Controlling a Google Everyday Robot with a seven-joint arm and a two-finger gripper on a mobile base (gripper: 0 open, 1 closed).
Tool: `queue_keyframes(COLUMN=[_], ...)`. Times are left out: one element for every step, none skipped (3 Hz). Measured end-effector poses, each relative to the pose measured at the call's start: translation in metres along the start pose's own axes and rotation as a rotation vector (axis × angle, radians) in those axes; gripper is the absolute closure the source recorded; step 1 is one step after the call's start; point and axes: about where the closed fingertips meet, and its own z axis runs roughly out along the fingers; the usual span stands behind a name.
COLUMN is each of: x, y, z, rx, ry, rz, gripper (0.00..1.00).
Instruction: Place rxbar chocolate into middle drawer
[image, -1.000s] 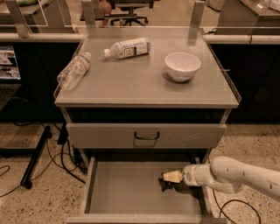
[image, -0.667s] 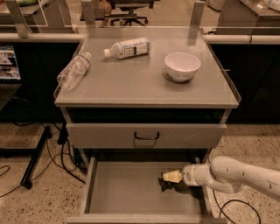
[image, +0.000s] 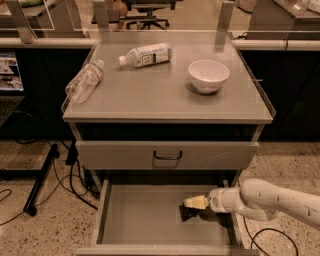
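1. The middle drawer (image: 140, 217) stands pulled out at the bottom of the cabinet, its grey floor and low side walls in view.
2. The pincer (image: 193, 202) reaches in from the right, over the right half of the drawer floor, its cream tip pointing left.
3. Behind it, the white arm (image: 272, 200) runs off to the right edge of the view, crossing above the drawer's right wall.
4. The rxbar chocolate (image: 189, 214) shows as a small dark shape just under the pincer's tip, inside the drawer and right of its centre.
5. The pincer is open, not clamped on the bar; whether the bar lies on the drawer floor cannot be told.
6. Above the open drawer is a closed drawer front (image: 120, 155) with a black loop handle (image: 167, 156) at its middle.
7. On the tabletop (image: 150, 97) a white bowl (image: 208, 76) stands upright towards the right.
8. A labelled bottle (image: 146, 54) lies on its side near the back, cap pointing left.
9. A clear bottle (image: 84, 81) lies on its side at the left edge, well apart from the bowl.
10. Black cables (image: 75, 182) trail over the speckled floor left of the cabinet.
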Motion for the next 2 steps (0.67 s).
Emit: queue_keyframes(x=[0.0000, 0.0000], y=[0.0000, 0.0001], z=[0.0001, 0.0001], rx=[0.000, 0.000], ry=[0.000, 0.000], rz=[0.000, 0.000], gripper=[0.00, 0.00])
